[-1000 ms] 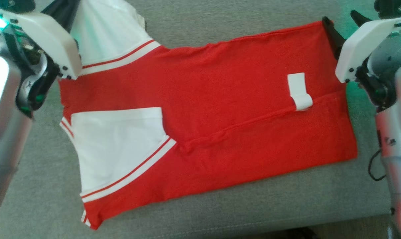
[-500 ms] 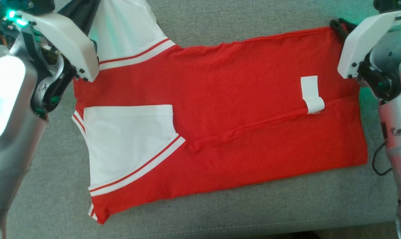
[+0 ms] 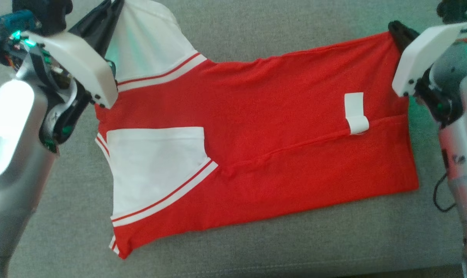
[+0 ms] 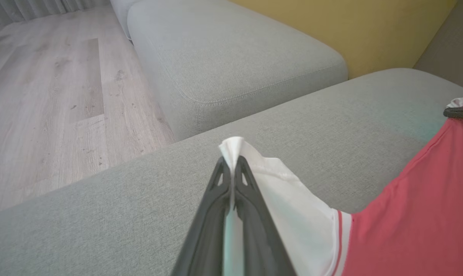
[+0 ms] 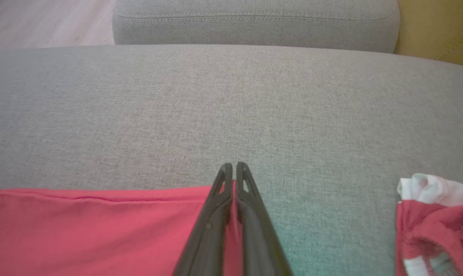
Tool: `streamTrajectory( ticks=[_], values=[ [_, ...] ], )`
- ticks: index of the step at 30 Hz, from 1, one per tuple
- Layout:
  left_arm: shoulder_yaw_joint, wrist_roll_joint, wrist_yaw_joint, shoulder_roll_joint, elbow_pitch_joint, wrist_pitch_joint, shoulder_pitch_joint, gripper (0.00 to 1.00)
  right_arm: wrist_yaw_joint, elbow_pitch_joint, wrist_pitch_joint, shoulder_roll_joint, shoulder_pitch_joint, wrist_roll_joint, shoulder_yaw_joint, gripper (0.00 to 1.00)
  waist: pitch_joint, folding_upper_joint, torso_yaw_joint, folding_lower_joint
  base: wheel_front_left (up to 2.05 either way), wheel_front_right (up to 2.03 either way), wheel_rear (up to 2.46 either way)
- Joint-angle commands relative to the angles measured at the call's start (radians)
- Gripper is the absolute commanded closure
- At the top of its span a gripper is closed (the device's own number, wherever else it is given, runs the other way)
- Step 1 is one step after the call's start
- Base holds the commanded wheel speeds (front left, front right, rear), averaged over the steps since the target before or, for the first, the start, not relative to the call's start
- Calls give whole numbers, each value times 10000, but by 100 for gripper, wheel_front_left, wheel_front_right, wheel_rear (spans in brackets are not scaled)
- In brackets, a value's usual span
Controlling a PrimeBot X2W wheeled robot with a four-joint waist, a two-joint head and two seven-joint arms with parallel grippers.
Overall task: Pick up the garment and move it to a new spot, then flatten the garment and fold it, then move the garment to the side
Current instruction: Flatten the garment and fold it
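Head view: garment [image 3: 256, 127] — soft, limp.
Left gripper [image 4: 231, 161]: pinching sleeve [image 4: 292, 191], 11 o'clock.
Right gripper [image 5: 234, 167]: pinching hem corner [image 5: 193, 197], 2 o'clock.

Grey fabric sofa cushion [image 3: 256, 247] used as support; woven texture, stitched seam seen along near edge. Red garment [image 3: 279, 127] laid on it, folded lengthwise, near edge close to seam. White sleeve [image 3: 152, 170] folded over red body; white tag [image 3: 355, 112] seen near hem. Crumpled red-and-white cloth [image 5: 430, 218] lying on same cushion, apart from garment hem. Second grey cushion [image 4: 231, 57] set alongside.
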Motion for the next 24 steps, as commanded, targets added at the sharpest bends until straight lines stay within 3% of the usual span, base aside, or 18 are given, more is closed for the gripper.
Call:
streamTrajectory(
  ticks=[1,13,24],
  values=[
    [430,-72,75,512,-395,-146,-178,100,65,-381,-173,-27,262,46,37,100,-269,0,37,0,0,0,0],
    [417,-573,489,746,-1812,-1291,2876,100,65,-618,-1241,-36,2291,340,6,100,-2016,0,252,0,0,0,0],
    [146,-256,1212,436,-2204,-3568,6007,100,65,-1054,-1765,227,3869,216,-553,100,-2659,0,424,0,0,0,0]
  ],
)
